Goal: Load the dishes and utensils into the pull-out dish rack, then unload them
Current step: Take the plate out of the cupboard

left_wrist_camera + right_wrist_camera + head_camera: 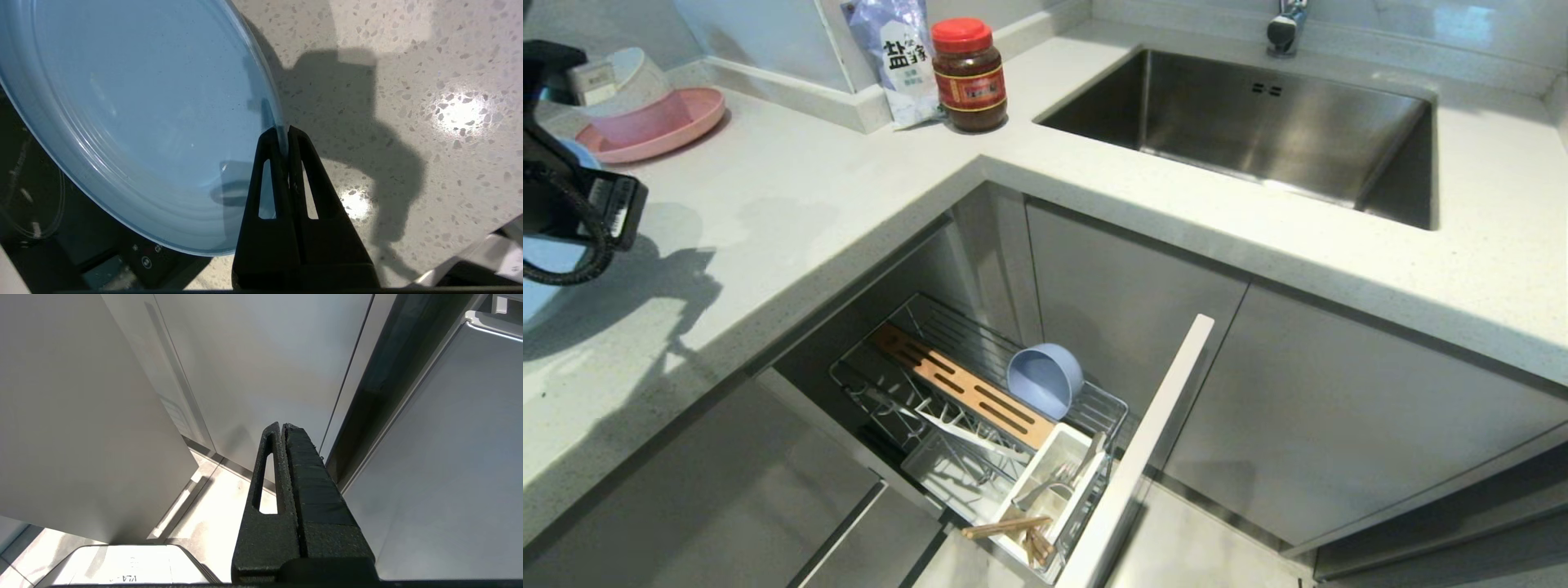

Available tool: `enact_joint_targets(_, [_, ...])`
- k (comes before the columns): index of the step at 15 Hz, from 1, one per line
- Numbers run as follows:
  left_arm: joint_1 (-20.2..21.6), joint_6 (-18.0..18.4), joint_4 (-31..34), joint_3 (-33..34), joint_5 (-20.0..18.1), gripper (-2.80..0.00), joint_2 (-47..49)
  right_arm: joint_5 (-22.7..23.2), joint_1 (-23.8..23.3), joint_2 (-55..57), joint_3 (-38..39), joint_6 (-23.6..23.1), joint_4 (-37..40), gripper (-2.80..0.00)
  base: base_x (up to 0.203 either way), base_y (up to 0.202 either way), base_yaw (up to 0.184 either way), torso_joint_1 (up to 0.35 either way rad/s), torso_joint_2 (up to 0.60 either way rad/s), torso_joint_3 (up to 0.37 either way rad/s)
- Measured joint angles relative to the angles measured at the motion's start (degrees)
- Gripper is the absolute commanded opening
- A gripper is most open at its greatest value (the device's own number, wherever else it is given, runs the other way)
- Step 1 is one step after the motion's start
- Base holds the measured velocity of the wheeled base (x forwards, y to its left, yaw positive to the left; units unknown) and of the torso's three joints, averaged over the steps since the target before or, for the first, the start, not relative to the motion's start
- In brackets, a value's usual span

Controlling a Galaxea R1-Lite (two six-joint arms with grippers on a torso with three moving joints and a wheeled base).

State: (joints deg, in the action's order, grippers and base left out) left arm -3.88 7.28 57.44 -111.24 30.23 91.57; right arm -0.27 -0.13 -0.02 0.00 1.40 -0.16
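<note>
Pinching the rim of the light-blue plate (pixel 135 118), the left gripper (pixel 284 132) has its two black fingers pressed together on the plate's edge, with only the thin rim between them. The plate is tilted, its wide face turned toward the wrist camera, above the speckled countertop (pixel 408 81), where the arm's shadow falls. In the head view the left arm (pixel 572 188) shows only at the left edge of the counter, and the plate itself is barely visible there.

Below the counter's inner corner, the pull-out dish rack (pixel 980 392) stands drawn out, its grey front panel (pixel 1143 457) at the near end. The small light-blue bowl (pixel 1045 380) lies on its side in the wire basket, just beside the slotted wooden strip (pixel 964 384). The white cutlery caddy (pixel 1054 482) sits against the front panel, holding the silver cutlery (pixel 1070 474) and the wooden chopsticks (pixel 1013 531).

The right gripper (pixel 282 426) hangs low beside the cabinet fronts with its fingers closed on nothing.

On the counter's far left rests a pink plate (pixel 662 126) with stacked bowls; a salt bag (pixel 898 57) and a red-lidded jar (pixel 968 73) stand at the back corner, left of the steel sink (pixel 1258 131).
</note>
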Motion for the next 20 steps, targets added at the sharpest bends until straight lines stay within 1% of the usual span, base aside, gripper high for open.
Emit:
enact_joint_targets(4, [-1.86,0.86,0.19,-0.06,-0.03,-2.80,1.82,0.02,0.00,0.00,0.00,0.00,0.00,-2.80,0.000,0.000,0.000,0.000,0.00,0.000])
enact_joint_targets(8, [-3.49,0.86,-0.07,-0.06,-0.76,-2.80,3.24,0.01,-0.02,0.00,0.00,-0.02,0.00,-2.80,0.000,0.000,0.000,0.000,0.00,0.000])
enact_joint_targets(13, [-4.02,0.54,-0.09,-0.06,-2.37,-2.80,4.43,0.00,0.02,0.00,0.00,0.00,0.00,-2.80,0.000,0.000,0.000,0.000,0.00,0.000])
enact_joint_targets(15, [-4.02,0.37,-0.11,-0.06,-2.40,-2.80,4.69,0.00,0.00,0.00,0.00,0.00,0.00,-2.80,0.000,0.000,0.000,0.000,0.00,0.000])
enact_joint_targets(16, [-4.02,0.29,-0.13,-0.06,-2.38,0.00,4.80,0.00,-0.02,0.00,0.00,0.00,0.00,-2.80,0.000,0.000,0.000,0.000,0.00,0.000])
enact_joint_targets(18, [-4.00,0.22,-0.23,-0.01,-2.40,0.00,4.90,0.00,0.00,0.00,0.00,0.00,0.00,-2.80,0.000,0.000,0.000,0.000,0.00,0.000])
enact_joint_targets(20, [-3.97,0.20,-1.75,0.00,-2.39,0.00,4.90,0.00,0.00,0.00,0.00,0.00,0.00,-2.80,0.000,0.000,0.000,0.000,0.00,0.000])
